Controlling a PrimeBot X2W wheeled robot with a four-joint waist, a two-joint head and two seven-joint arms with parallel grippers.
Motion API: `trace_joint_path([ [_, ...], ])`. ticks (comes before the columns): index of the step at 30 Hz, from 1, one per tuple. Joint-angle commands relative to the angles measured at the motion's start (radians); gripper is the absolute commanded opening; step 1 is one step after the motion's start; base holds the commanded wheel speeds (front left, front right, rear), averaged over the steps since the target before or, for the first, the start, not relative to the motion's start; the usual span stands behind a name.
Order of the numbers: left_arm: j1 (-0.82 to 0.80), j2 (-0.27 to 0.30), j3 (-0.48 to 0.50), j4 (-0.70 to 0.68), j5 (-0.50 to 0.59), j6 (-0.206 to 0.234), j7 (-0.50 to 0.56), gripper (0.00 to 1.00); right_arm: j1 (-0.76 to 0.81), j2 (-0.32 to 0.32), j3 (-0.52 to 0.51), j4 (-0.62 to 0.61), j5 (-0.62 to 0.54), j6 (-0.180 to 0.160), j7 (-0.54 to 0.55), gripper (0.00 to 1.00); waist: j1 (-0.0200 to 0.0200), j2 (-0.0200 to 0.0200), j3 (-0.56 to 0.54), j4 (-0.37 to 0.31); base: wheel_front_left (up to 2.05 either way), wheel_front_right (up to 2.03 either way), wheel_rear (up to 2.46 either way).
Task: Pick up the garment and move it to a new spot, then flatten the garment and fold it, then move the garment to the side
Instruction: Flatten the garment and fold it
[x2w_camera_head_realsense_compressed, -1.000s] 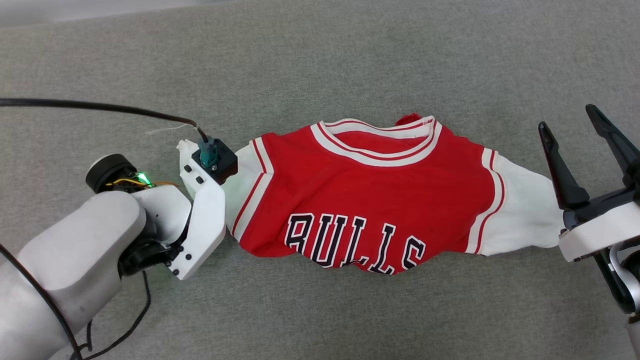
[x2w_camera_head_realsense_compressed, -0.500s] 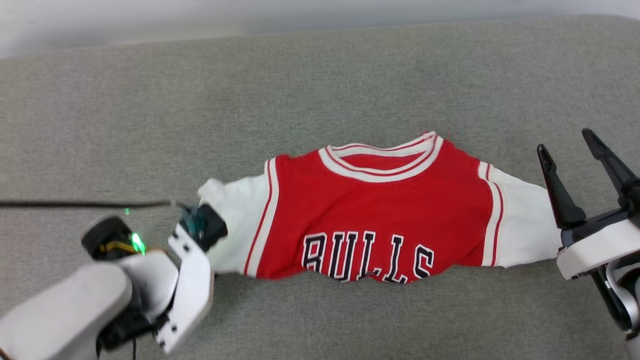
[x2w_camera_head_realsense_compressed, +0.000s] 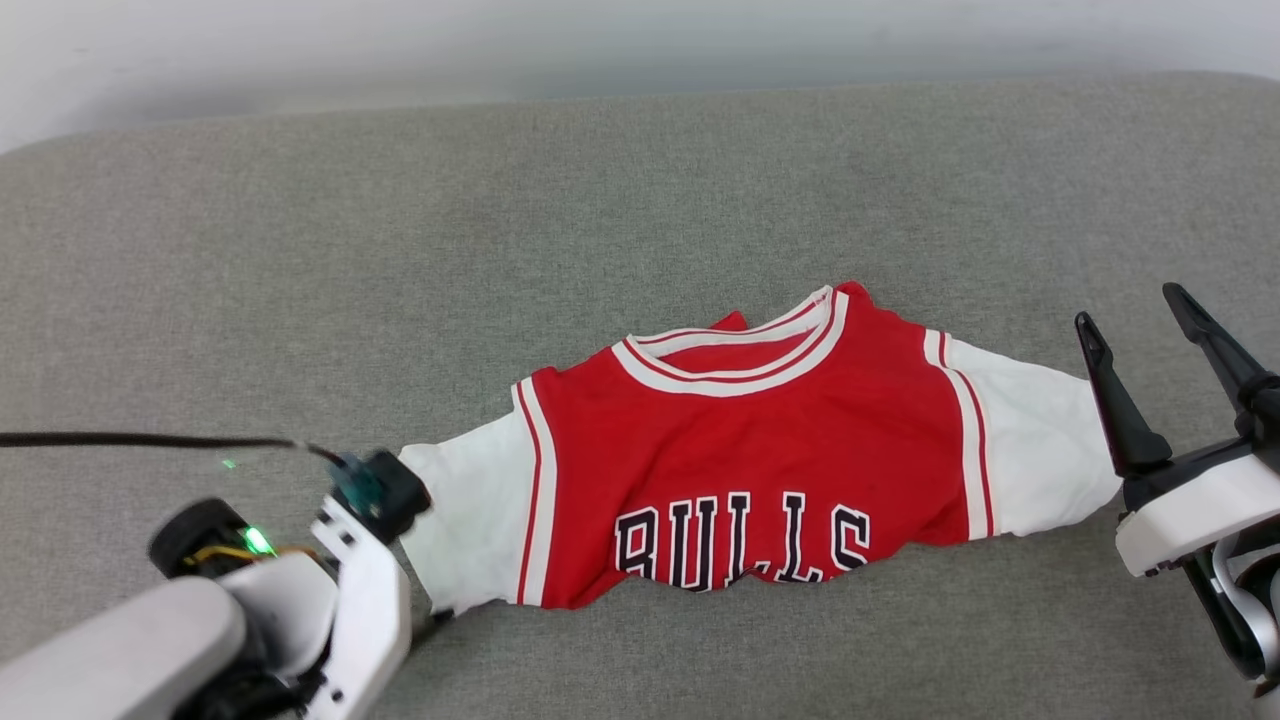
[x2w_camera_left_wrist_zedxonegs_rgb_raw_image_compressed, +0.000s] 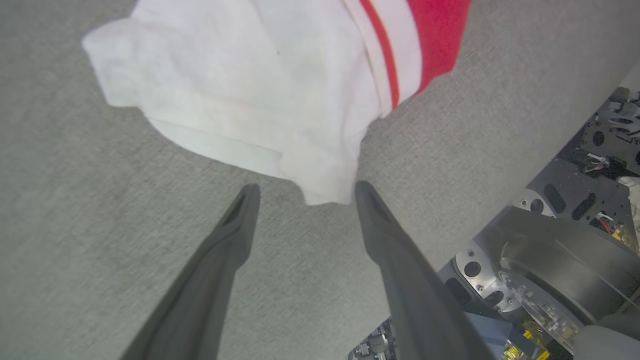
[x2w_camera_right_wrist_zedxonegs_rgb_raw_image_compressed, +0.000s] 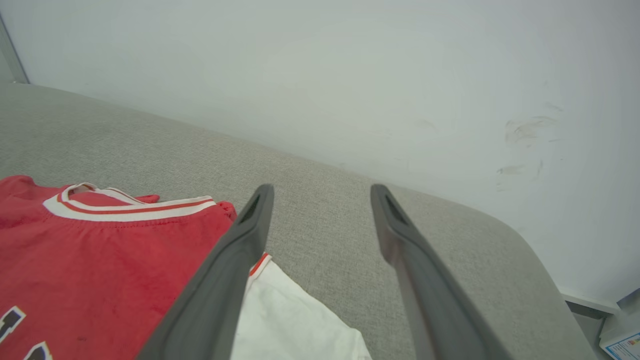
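One red jersey shirt (x2w_camera_head_realsense_compressed: 760, 450) lies spread sideways across a broad grey cushion (x2w_camera_head_realsense_compressed: 300, 250) below a pale wall (x2w_camera_right_wrist_zedxonegs_rgb_raw_image_compressed: 350, 75), its collar (x2w_camera_head_realsense_compressed: 730, 360) toward the wall and its black lettering (x2w_camera_head_realsense_compressed: 740, 540) at the rumpled near edge; whether the lower body is folded under there cannot be told. Both of the robot's grippers stand with fingers wide apart and hold nothing: the left gripper (x2w_camera_left_wrist_zedxonegs_rgb_raw_image_compressed: 306, 187) points at the white left sleeve (x2w_camera_left_wrist_zedxonegs_rgb_raw_image_compressed: 240, 90), whose corner lies just at its fingertips without being pinched, while the right gripper (x2w_camera_head_realsense_compressed: 1130, 305) hovers just beside the white right sleeve (x2w_camera_head_realsense_compressed: 1030, 440), over bare cushion. The shirt looks light, soft and limp, likely to sag and crease wherever it goes unsupported, and the cushion's weave may drag on it; the two sleeve ends or shoulder seams, taken together and drawn gently apart, appear the surest places to take hold for flattening
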Motion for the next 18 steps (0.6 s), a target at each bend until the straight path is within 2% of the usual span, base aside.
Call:
trace_joint_path([
  [1, -0.026, 0.024, 0.020, -0.022, -0.014, 0.003, 0.010, 1.00, 0.016, -0.003, -0.003, 0.000, 0.005, -0.001, -0.001, 1.00, 0.0000, 0.0000, -0.010, 0.003, 0.00, 0.00, 0.00],
  [6, -0.105, 0.110, 0.100, -0.105, -0.048, 0.016, 0.042, 1.00, 0.022, 0.008, -0.008, -0.002, 0.010, -0.001, -0.007, 1.00, 0.0000, 0.0000, -0.016, 0.001, 0.00, 0.00, 0.00],
  [9, -0.155, 0.131, 0.132, -0.127, -0.057, 0.019, 0.071, 1.00, 0.019, 0.015, -0.008, -0.003, 0.009, -0.001, -0.011, 1.00, 0.0000, 0.0000, -0.010, -0.003, 0.00, 0.00, 0.00],
  [11, -0.208, 0.110, 0.167, -0.086, -0.100, 0.014, 0.096, 1.00, -0.002, 0.021, -0.004, -0.004, 0.008, -0.001, -0.014, 1.00, 0.0000, 0.0000, 0.011, -0.011, 0.00, 0.00, 0.00],
  [18, -0.256, 0.043, 0.134, 0.060, -0.125, -0.009, 0.192, 1.00, -0.035, 0.024, 0.007, -0.003, 0.002, -0.001, -0.021, 1.00, 0.0000, 0.0000, 0.062, -0.035, 0.00, 0.00, 0.00],
])
